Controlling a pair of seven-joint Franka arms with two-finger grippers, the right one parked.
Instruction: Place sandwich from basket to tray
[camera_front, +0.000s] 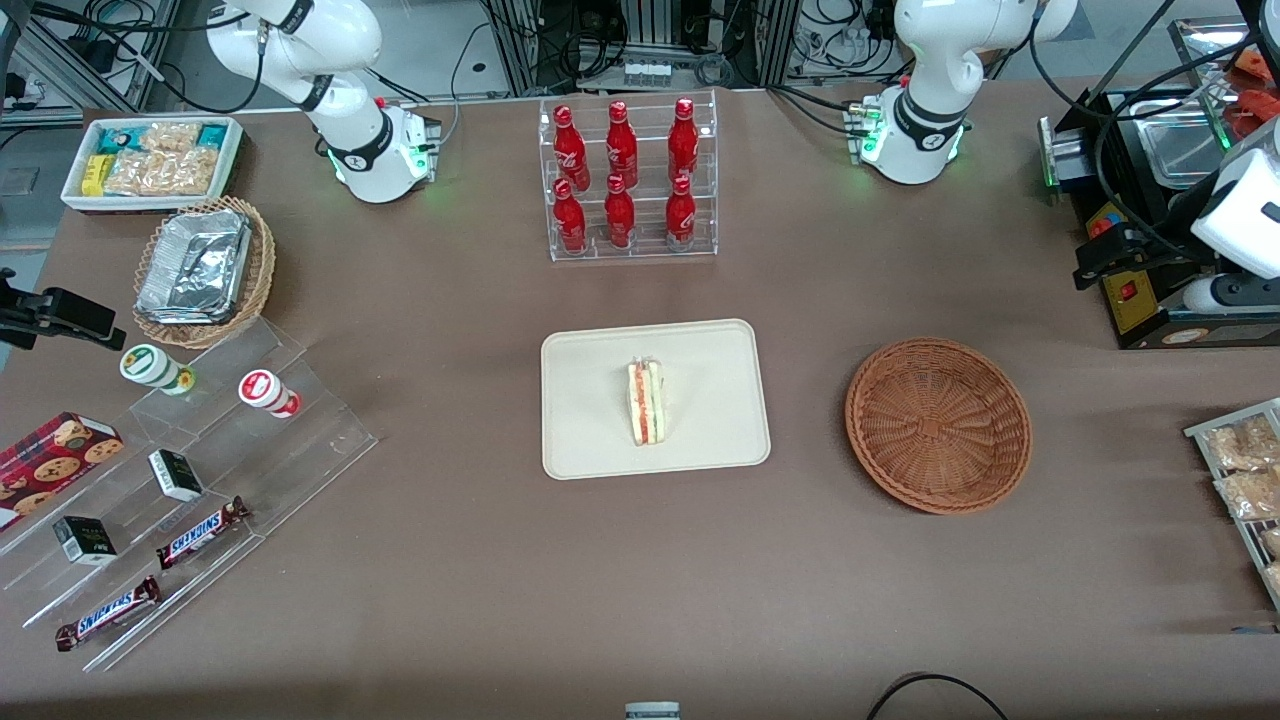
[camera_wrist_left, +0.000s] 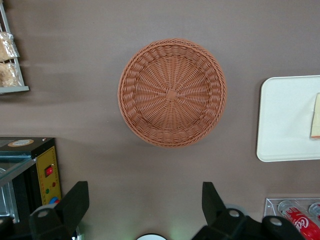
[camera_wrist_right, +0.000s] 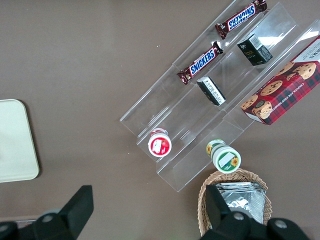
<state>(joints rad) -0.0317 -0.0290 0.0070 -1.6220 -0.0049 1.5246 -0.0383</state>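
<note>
The brown table (camera_front: 480, 600) is lying under everything, and I am hanging above it toward the working arm's end. The tray (camera_front: 590, 440) is sitting at the middle of the table, nearer to the front camera than the clear rack of 6 red bottles (camera_front: 628, 180). The basket (camera_front: 938, 424) is resting beside the tray, well apart from it, toward the working arm's end, with nothing lying in it. The sandwich (camera_front: 645, 402) is lying on the tray near its middle, its red and pale green layers showing along 1 edge; in my wrist view only a sliver of it (camera_wrist_left: 315, 116) is peeking in on the tray (camera_wrist_left: 285, 120).

My gripper (camera_wrist_left: 145, 200) is hovering high over the table just beside the basket (camera_wrist_left: 172, 92), not touching it. My 2 fingers (camera_wrist_left: 75, 200) are standing wide apart with nothing between them, the bare tablecloth showing in the gap.
</note>
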